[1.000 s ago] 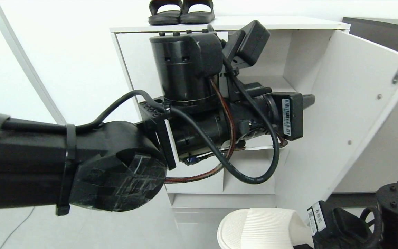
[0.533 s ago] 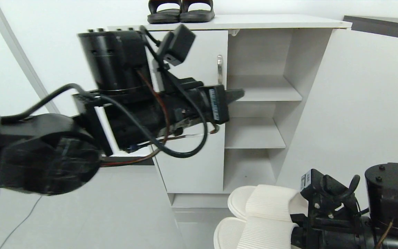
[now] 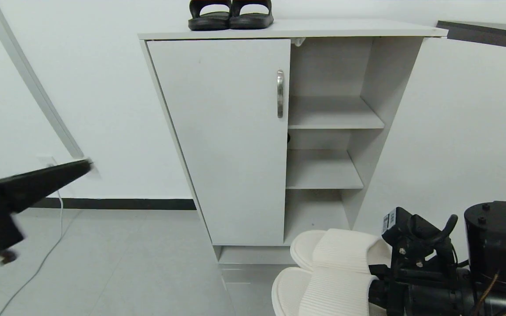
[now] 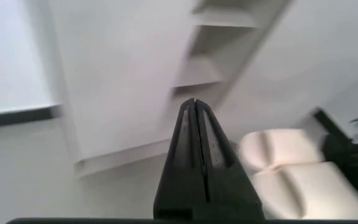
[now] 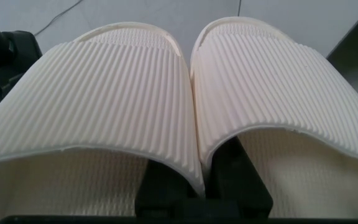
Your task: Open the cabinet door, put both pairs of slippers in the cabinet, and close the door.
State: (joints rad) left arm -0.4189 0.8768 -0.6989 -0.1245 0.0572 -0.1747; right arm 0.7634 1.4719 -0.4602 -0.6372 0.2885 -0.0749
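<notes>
The white cabinet [image 3: 218, 131] stands against the wall; its left door is closed and its right door [image 3: 455, 131] is swung wide open, baring three shelves [image 3: 327, 114]. A black pair of slippers [image 3: 231, 15] sits on the cabinet top. My right gripper [image 3: 378, 276] is shut on a white ribbed pair of slippers [image 3: 332, 267] held side by side low in front of the open compartment; the right wrist view has the pair [image 5: 104, 99] over the gripper [image 5: 207, 180]. My left gripper [image 3: 81, 166] is shut and empty, off to the cabinet's left, fingers [image 4: 195, 109] pressed together.
Grey tiled floor [image 3: 125, 263] lies left of the cabinet, with a cable [image 3: 37, 267] running along it. A white wall with a dark baseboard [image 3: 117, 204] is behind. A grey unit [image 3: 486, 33] stands beyond the open door.
My left arm has swung away from the cabinet front, out to the left and lower. The right door stands wider open. The white slippers have come further into view.
</notes>
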